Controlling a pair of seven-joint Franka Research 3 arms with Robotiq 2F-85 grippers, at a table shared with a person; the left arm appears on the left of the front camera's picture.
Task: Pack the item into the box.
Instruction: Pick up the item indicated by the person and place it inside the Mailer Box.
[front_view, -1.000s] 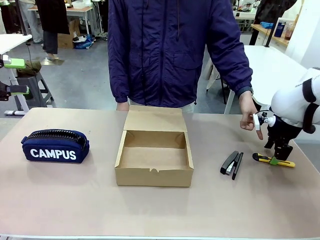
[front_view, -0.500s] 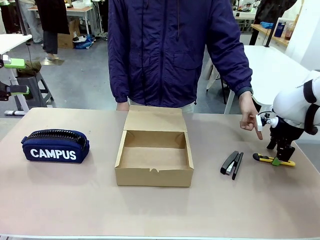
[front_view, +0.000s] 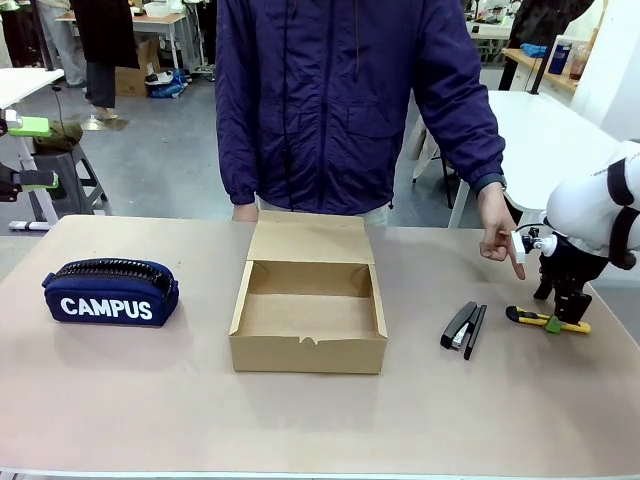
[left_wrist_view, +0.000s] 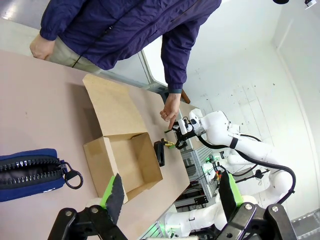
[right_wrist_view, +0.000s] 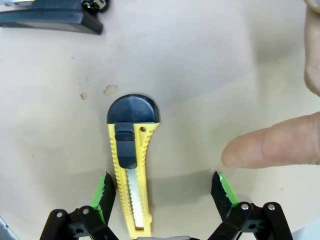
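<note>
The yellow utility knife (front_view: 548, 321) lies flat on the worktop (front_view: 150, 400), well off to the right of the box (front_view: 308, 352), beyond the black stapler (front_view: 463, 327). Its long axis runs roughly toward the box, black end nearer it.

The right pincer (front_view: 567, 315) stands directly over the knife, fingers pointing down and astride its yellow body. Seen from the right wrist, the knife (right_wrist_view: 131, 165) runs straight up between the green pads, so they would close across its narrow width. It sits off-centre: one pad just beside its edge, the other well apart. The pincer (right_wrist_view: 162, 187) is released, with no grip yet. The person's hand (front_view: 497, 240) is close by, one finger pointing down just on the far side of the knife.

The left pincer (left_wrist_view: 170, 190) is released too and holds nothing. It hangs well back from the box's left side, so the right arm is plainly the nearer one. The box stands open, lid flap back, nothing inside.
</note>
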